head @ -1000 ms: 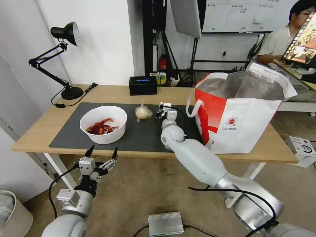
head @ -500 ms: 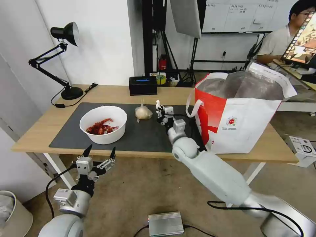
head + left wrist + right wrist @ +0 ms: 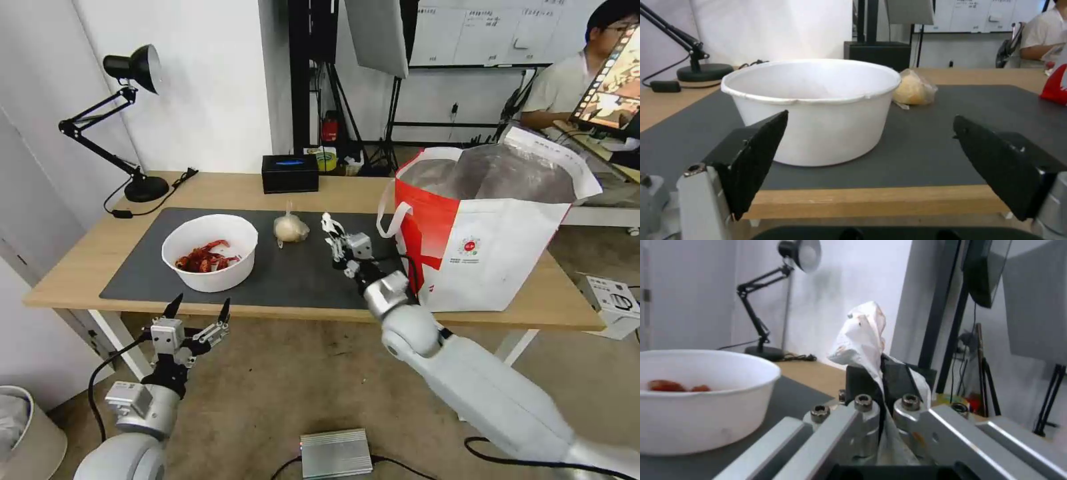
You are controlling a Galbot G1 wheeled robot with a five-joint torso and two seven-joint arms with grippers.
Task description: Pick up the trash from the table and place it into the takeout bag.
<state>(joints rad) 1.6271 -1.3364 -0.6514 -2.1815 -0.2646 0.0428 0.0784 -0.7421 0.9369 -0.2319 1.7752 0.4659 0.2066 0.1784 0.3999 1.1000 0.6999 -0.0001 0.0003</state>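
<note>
The right claw (image 3: 331,235) is pinched tight on the crumpled white tissue (image 3: 865,330), which sticks up tall out of its tip. The takeout bag (image 3: 490,227) stands just beside this claw, on its right side, with its top wide open and higher than the claw. The bag has a small round red logo (image 3: 469,246); its words are too small to read. The left claw (image 3: 198,312) is held open in front of the table (image 3: 80,257) edge, with the white bowl (image 3: 818,106) straight ahead.

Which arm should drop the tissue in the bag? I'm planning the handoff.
Right: the right gripper already pinches the tissue beside the takeout bag; the left gripper is held open in front of the table.
</note>
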